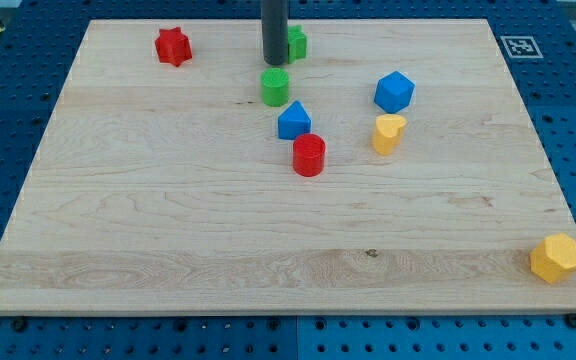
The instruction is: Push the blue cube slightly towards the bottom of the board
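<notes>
Two blue blocks lie on the wooden board [168, 220]. One blue block [394, 91], cube-like with a hexagonal outline, sits right of centre near the view's top. The other blue block [293, 121] has a peaked top and lies in the middle. My tip [274, 63] stands near the view's top, just above a green cylinder [275, 87]. It is apart from both blue blocks: above the peaked one and well to the left of the cube-like one. A green block [297, 42] is partly hidden behind the rod.
A red cylinder [309, 155] lies just below the peaked blue block. A yellow block [389, 133] lies just below the cube-like blue one. A red star [173, 46] is at top left and a yellow hexagonal block [557, 258] at the bottom right edge.
</notes>
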You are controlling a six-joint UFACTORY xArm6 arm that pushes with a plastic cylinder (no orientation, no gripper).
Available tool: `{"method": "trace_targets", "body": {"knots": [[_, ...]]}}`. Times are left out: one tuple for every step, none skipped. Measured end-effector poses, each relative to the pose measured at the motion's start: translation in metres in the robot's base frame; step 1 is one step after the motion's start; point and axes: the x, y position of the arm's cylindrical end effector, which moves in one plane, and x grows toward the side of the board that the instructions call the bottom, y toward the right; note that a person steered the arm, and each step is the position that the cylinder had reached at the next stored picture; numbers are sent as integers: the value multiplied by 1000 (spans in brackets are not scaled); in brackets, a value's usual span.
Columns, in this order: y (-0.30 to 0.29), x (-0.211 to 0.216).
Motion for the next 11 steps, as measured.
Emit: {"method": "trace_targets", "body": {"knots": [[0, -1], [11, -4], [21, -2], [21, 9], [21, 23], [28, 24], [57, 26], [80, 36], [112, 36], [113, 36], [121, 36]]}}
